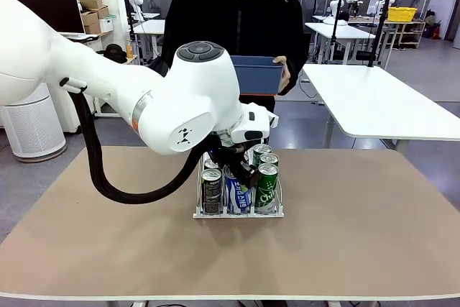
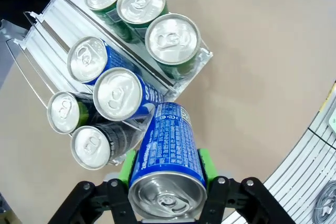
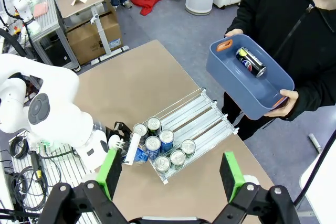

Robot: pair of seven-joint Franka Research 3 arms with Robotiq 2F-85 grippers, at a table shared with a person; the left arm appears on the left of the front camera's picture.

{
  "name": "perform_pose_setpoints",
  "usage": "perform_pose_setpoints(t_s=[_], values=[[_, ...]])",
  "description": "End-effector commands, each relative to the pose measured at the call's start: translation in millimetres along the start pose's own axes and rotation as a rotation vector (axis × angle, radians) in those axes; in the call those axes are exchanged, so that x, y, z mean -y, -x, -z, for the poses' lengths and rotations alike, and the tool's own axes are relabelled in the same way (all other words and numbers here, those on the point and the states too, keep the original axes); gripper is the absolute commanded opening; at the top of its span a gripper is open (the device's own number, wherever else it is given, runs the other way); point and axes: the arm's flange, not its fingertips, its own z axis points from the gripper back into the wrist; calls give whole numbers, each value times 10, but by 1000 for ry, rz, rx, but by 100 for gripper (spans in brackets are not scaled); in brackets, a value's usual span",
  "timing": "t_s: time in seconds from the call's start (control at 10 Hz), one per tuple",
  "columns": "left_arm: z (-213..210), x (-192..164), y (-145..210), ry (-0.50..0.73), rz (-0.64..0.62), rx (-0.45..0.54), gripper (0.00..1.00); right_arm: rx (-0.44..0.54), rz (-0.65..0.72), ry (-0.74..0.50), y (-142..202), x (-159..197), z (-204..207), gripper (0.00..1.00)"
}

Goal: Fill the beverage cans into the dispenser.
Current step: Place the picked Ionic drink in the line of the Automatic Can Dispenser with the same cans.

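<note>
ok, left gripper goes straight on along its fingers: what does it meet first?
Probably the front blue can in the dispenser's middle lane. The held can in the left gripper points at its side, near the front edge. Depth is unclear, so it may pass just above.

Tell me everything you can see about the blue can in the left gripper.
The blue can is slim and metallic, with dense white print and an unopened silver pull-tab top. The left gripper is shut on it, with a green pad on each side near the top. It is tilted, its bottom end at the front of the dispenser, by the middle lane. A second blue can stands there; whether they touch is unclear.
</note>
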Motion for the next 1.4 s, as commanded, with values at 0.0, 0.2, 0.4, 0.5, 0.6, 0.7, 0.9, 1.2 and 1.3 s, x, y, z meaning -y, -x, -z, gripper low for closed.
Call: perform_pose_setpoints(t_s=[0.0,0.2,0.4,0.5,0.6,0.7,0.9,1.2,1.3], values=[[31,-78,-154,-54,-21,24,57,-2,0,-1,16,-4,4,100],[84,-141,-225,-45,-13,31,57,-2,0,-1,16,-4,4,100],[138,-219,-305,-74,-24,44,57,-2,0,-1,16,-4,4,100],[174,-262,-325,-95,-33,38,57,-2,0,-1,16,-4,4,100],[193,-316,-331,-112,-33,29,57,-2,0,-1,16,-4,4,100],[217,-345,-347,-134,-39,19,57,-2,0,-1,16,-4,4,100],[279,-393,-338,-153,-51,-4,57,-2,0,-1,16,-4,4,100],[356,-439,-322,-133,-70,-14,57,-2,0,-1,16,-4,4,100],[404,-444,-311,-107,-71,-20,57,-2,0,-1,16,-4,4,100]])
